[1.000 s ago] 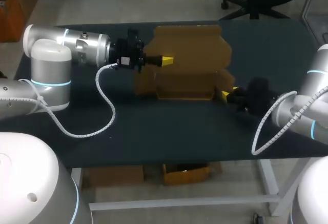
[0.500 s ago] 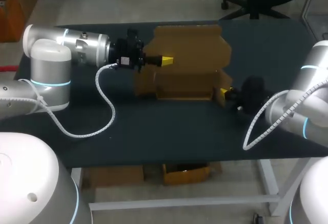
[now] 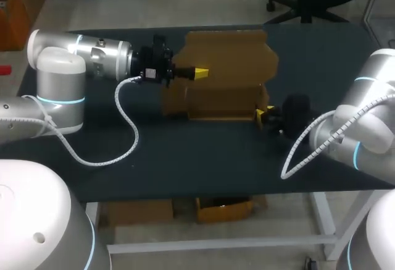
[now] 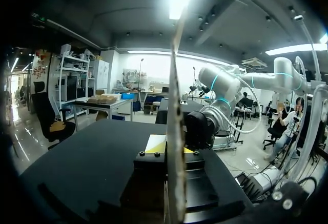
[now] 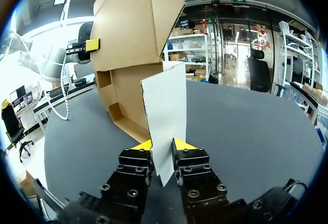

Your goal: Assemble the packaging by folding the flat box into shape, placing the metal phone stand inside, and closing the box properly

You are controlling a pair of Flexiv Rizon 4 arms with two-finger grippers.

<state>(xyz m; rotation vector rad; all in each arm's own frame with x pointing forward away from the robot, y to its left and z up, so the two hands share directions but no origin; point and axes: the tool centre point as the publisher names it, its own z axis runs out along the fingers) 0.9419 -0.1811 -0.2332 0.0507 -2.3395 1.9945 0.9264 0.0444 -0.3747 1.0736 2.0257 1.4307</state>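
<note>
With our left gripper (image 3: 200, 72) clamped on the raised lid of the box (image 3: 222, 100) at the middle of the table (image 3: 185, 159), our right gripper (image 3: 264, 114), pinching the side flap (image 5: 166, 116), had carried it inward toward the box, so the folding was advancing.

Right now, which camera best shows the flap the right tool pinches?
Right wrist view: the flap looms large, pinched by the right tool. Head view shows it tiny; left wrist view, not clearly.
</note>
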